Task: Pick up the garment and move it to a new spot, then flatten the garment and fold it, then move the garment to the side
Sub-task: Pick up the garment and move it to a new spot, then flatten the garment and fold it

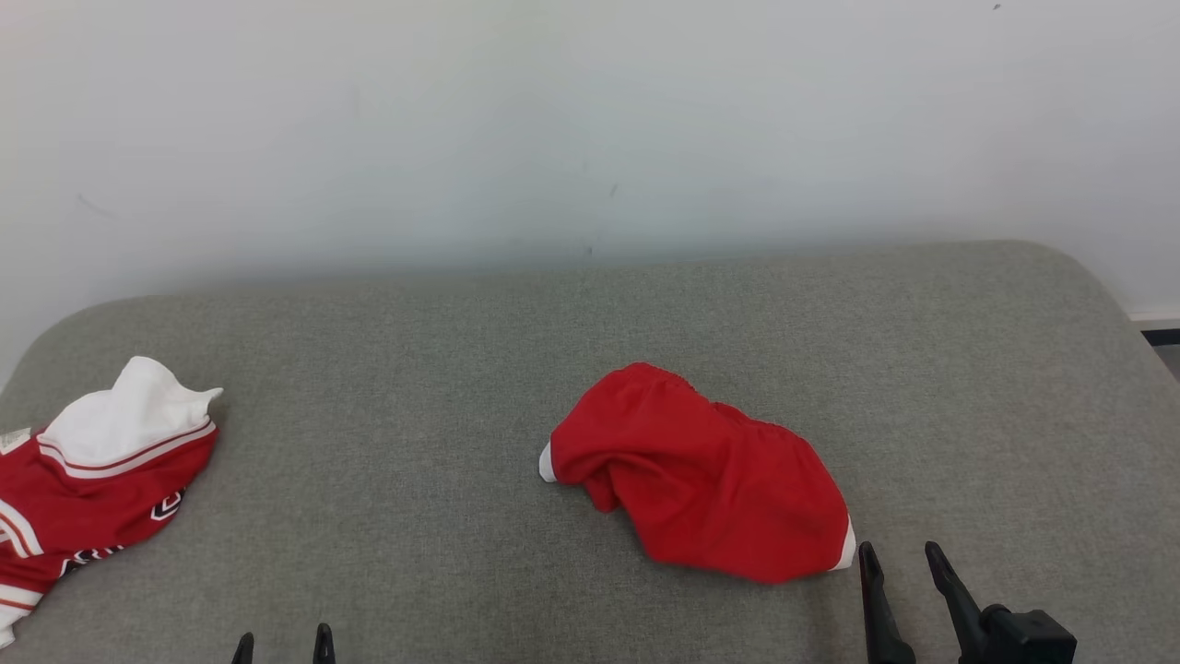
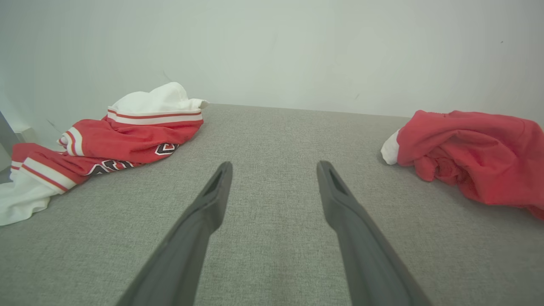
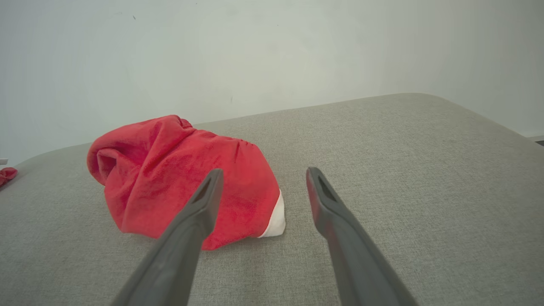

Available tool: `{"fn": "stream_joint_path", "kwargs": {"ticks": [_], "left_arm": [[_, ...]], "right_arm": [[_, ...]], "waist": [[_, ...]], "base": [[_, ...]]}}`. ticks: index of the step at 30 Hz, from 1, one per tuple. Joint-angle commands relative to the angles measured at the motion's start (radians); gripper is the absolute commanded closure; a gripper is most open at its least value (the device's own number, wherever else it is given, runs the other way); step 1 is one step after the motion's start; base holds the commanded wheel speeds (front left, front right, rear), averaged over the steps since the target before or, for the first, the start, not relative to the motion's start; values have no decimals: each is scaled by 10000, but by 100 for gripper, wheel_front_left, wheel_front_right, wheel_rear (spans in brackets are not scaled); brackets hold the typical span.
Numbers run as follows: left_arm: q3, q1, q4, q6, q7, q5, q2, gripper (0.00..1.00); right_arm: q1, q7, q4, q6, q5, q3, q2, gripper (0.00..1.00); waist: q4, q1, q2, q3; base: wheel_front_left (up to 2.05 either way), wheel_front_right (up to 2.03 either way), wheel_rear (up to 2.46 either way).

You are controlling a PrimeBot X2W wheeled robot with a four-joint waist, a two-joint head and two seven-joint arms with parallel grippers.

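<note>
The garment [image 1: 701, 480] is a crumpled red piece with white trim, lying in a heap near the middle of the grey padded surface [image 1: 590, 314]. My right gripper [image 1: 899, 553] is open just right of the heap's near corner, apart from it. In the right wrist view the garment [image 3: 170, 178] sits ahead and left of the open right gripper [image 3: 261, 172], partly behind the left finger. My left gripper [image 1: 284, 636] is open at the near edge, far left of the heap. The left wrist view has the garment [image 2: 471, 153] off to the right of the open left gripper [image 2: 274, 165].
A second garment, a red and white jersey [image 1: 101, 470] with dark lettering, lies bunched at the far left edge, also in the left wrist view [image 2: 127, 136]. A pale wall [image 1: 590, 120] rises behind the surface. Its rounded right corner [image 1: 1088, 277] drops to the floor.
</note>
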Motion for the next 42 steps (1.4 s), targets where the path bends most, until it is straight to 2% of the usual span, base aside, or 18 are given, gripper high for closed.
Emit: {"fn": "stream_joint_path", "kwargs": {"ticks": [1,10,28,36,39,40,42], "left_arm": [[42,114,56,-60,-33,97,-27,0],[55,41,237,-218,-33,210,-60,0],[-60,-234,315,-236,-34,278,-70,0],[-421,-1012,807,-408,-31,411,66,0],[-769,-1930,1155,-503,499,338,282,0],[-1160,-2637,1353,-602,1200,254,473,0],[-1487,-3502,1496,-625,1959,53,624,0]], "right_arm": [[119,-18,-33,34,-24,-47,11,0],[168,16,-113,34,2,-83,9,0],[131,-33,-77,34,186,32,11,0],[31,-21,-18,34,337,271,11,0],[-17,1,4,34,380,345,10,0],[-16,16,8,34,395,353,8,0],[-34,32,3,34,385,390,11,0]], "waist": [[40,0,0,7],[-8,0,0,36],[-132,0,0,49],[-604,0,0,123],[-954,0,0,169],[-1217,0,0,200],[-1506,0,0,247]], "base": [[0,0,0],[0,0,0],[0,0,0],[0,0,0],[0,0,0],[0,0,0],[0,0,0]]}}
